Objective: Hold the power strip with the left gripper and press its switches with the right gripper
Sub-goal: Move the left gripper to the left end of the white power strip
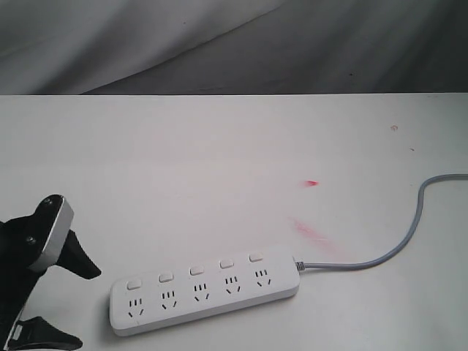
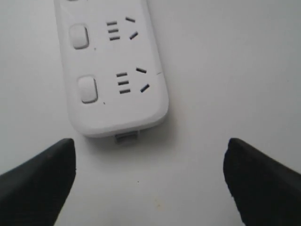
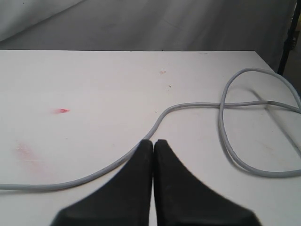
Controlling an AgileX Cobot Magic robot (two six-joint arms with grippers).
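The white power strip (image 1: pixel 205 292) lies flat near the table's front edge, its row of switches (image 1: pixel 196 270) on the far side of the sockets. Its grey cord (image 1: pixel 395 252) leaves the right end. My left gripper (image 1: pixel 77 303) stands open just left of the strip's left end, not touching it. In the left wrist view the strip's rounded end (image 2: pixel 117 70) with two switches (image 2: pixel 87 89) lies just ahead of the open left gripper (image 2: pixel 149 150). My right gripper (image 3: pixel 153 142) is shut on nothing, above the looping cord (image 3: pixel 188 106); the exterior view does not show it.
Red smears (image 1: pixel 311 232) and a red spot (image 1: pixel 312 183) mark the white table (image 1: pixel 219 146) behind the strip. The cord curls into a loop (image 3: pixel 258 122) near the table's right edge. Grey cloth (image 1: pixel 219 44) hangs behind.
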